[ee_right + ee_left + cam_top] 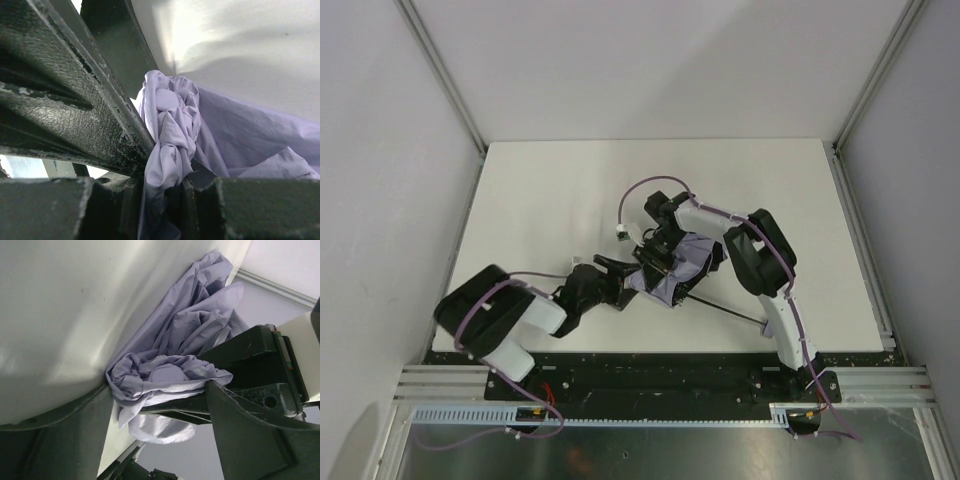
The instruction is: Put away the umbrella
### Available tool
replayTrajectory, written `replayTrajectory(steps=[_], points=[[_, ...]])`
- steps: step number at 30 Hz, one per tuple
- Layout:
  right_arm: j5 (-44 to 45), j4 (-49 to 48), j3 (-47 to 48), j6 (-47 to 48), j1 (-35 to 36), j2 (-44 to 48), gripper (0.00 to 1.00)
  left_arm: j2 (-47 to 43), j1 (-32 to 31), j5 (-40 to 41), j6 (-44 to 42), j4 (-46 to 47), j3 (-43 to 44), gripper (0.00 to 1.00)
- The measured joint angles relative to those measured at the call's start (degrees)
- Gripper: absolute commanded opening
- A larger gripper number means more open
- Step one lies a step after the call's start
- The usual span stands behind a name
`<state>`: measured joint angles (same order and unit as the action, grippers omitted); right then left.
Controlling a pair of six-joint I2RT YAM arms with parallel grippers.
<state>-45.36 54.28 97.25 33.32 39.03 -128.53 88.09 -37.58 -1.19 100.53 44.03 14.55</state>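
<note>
Top external view: the compact umbrella with crumpled pale lavender-grey fabric canopy [685, 262] lies on the white counter [550, 190], a little right of the middle and nearer the near edge than the far one. Its thin black shaft [730, 310] runs out from under the cloth toward the near right, flat on the counter and ending beside the right arm's white link. Both arms reach in and meet at the canopy's left side.

The left fingers [612, 268] come in from the near left. In the left wrist view they stand wide apart, with a bunched knot of the fabric lying in the gap between them. One finger touches the edge of the cloth, but they do not clamp it.

The right fingers [658, 255] come down on the canopy from the far side. In the right wrist view they are nearly closed, and a twisted fold of lavender cloth [170, 135] is pinched between them.
</note>
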Motion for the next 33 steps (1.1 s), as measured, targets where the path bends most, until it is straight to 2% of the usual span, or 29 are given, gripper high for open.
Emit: replayTrajectory(steps=[5, 9, 14, 16, 17, 18, 19, 20, 21, 27, 33], points=[[0.3, 1.6, 2.1, -0.3, -0.3, -2.1, 0.0, 10.4, 1.5, -3.1, -0.9, 14.6, -0.2, 0.39], [1.1, 1.9, 2.3, -0.5, -0.3, -2.1, 0.02, 15.8, 1.8, -3.9, -1.7, 24.5, -1.2, 0.2], [1.8, -0.2, 1.2, -2.5, 0.3, -1.3, 0.2, 16.5, 1.9, -3.4, -3.2, 28.8, -3.1, 0.03], [2.3, -1.7, 0.1, -3.7, 0.5, -0.5, 0.27, 16.5, 1.9, -3.3, -3.6, 29.7, -3.7, 0.01], [2.4, -2.8, -0.8, -4.5, 0.5, 0.0, 0.34, 16.5, 1.9, -3.2, -3.7, 30.1, -3.9, 0.0], [2.6, -4.1, -1.9, -5.4, 0.6, 0.7, 0.63, 16.5, 1.9, -3.2, -4.0, 30.4, -4.1, 0.0], [2.5, -5.4, -3.0, -6.5, 0.6, 1.5, 0.81, 16.4, 1.9, -3.2, -4.4, 30.6, -4.3, 0.0], [2.2, -6.4, -4.2, -8.2, 0.6, 2.4, 0.9, 16.4, 1.9, -3.3, -4.8, 31.0, -4.5, 0.0], [0.9, -7.0, -5.4, -9.7, 0.4, 4.0, 0.95, 16.3, 1.9, -3.0, -5.3, 30.8, -5.0, 0.0], [7.1, -14.9, -11.0, -15.2, 2.0, 11.8, 0.99, 15.2, 1.9, -1.9, -5.8, 30.7, -6.6, 0.0], [19.9, -18.9, -16.9, -23.0, 2.5, 24.7, 0.99, 14.1, 1.7, -2.3, -5.9, 31.4, -7.8, 0.0]])
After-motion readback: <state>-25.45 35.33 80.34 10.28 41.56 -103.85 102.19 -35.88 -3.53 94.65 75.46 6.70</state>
